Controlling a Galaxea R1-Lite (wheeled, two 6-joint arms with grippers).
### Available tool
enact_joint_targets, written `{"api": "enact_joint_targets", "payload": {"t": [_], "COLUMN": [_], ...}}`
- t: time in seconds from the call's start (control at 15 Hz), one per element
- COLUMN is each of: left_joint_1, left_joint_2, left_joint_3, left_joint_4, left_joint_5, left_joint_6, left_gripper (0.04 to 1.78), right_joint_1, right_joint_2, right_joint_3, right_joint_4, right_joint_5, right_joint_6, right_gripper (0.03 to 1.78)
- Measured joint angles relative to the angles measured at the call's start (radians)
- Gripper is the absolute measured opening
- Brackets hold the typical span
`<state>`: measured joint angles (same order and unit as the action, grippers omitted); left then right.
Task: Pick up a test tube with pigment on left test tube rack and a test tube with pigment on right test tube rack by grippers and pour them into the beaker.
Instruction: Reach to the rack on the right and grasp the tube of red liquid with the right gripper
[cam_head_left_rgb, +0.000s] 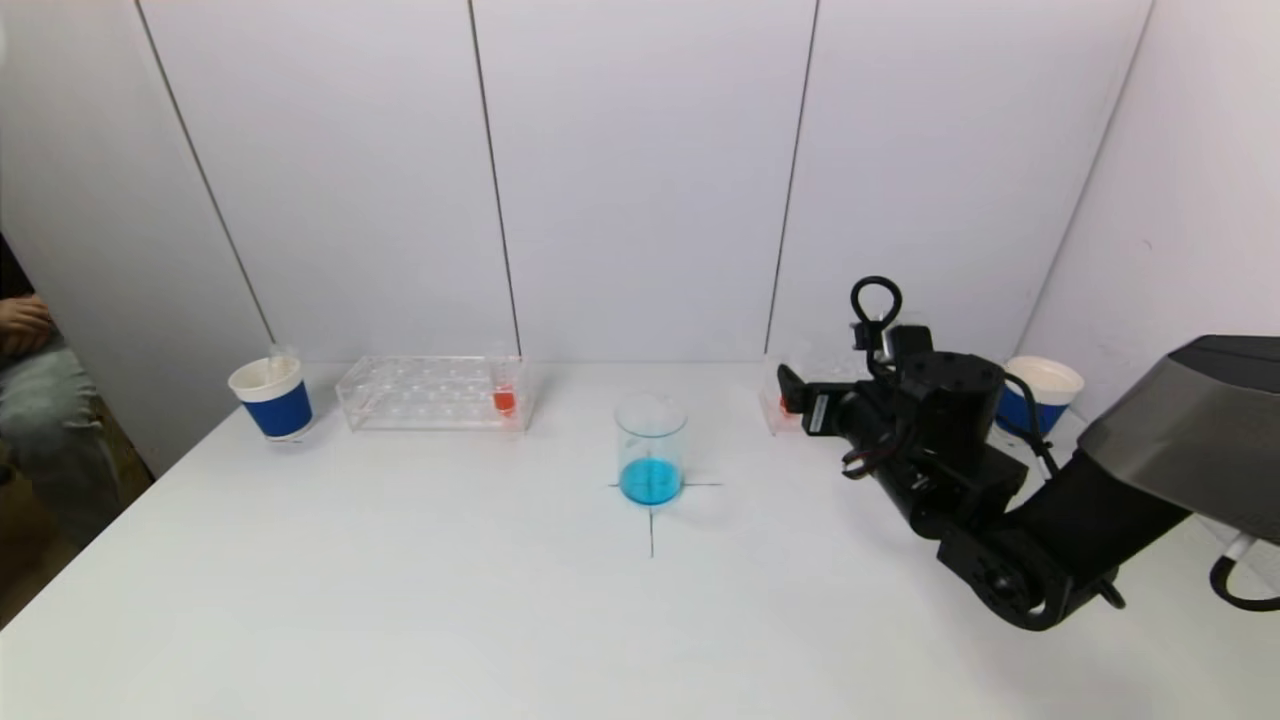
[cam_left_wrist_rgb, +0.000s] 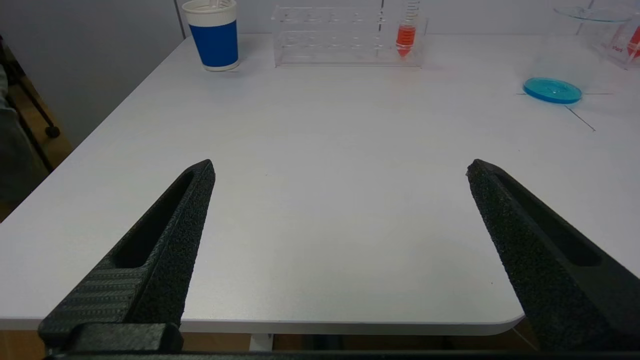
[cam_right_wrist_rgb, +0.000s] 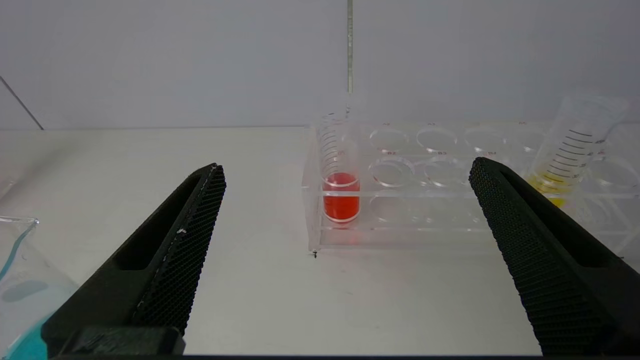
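Along the surface's (cam_head_left_rgb: 400, 600) far edge: two racks (cam_head_left_rgb: 432, 392), two cups (cam_head_left_rgb: 272, 397), one beaker (cam_head_left_rgb: 651, 448) mid-surface. Right gripper (cam_right_wrist_rgb: 345, 170) facing the red tube (cam_right_wrist_rgb: 341, 192), jaws wide; left gripper (cam_left_wrist_rgb: 340, 167) likewise wide, empty.

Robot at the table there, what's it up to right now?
It is setting up to pour pigment tubes into the beaker, which already holds blue liquid. The right gripper is open, empty, and facing the red tube in the right rack. The left gripper is open over bare table, far from the left rack and its red tube. Nothing is held.
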<state>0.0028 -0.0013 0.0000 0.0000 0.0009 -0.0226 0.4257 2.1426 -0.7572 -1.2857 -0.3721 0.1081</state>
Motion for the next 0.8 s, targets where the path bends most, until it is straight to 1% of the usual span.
{"api": "enact_joint_targets", "payload": {"t": [0.27,0.4,0.6,0.8], "left_joint_1": [0.000,0.000,0.000,0.000], "left_joint_2": [0.000,0.000,0.000,0.000], "left_joint_3": [0.000,0.000,0.000,0.000], "left_joint_4": [0.000,0.000,0.000,0.000], "left_joint_5": [0.000,0.000,0.000,0.000], "left_joint_6": [0.000,0.000,0.000,0.000], "left_gripper": [1.76,1.76,1.76,1.76], "right_joint_1": [0.000,0.000,0.000,-0.001], "right_joint_2": [0.067,0.093,0.124,0.149], "right_joint_3": [-0.063,-0.086,-0.109,-0.131], "right_joint_4": [-0.001,-0.006,-0.043,-0.043], "right_joint_5": [-0.020,-0.019,-0.013,-0.009], "right_joint_6": [-0.001,-0.001,-0.011,-0.012], "right_gripper": [1.77,1.77,1.77,1.77]}}
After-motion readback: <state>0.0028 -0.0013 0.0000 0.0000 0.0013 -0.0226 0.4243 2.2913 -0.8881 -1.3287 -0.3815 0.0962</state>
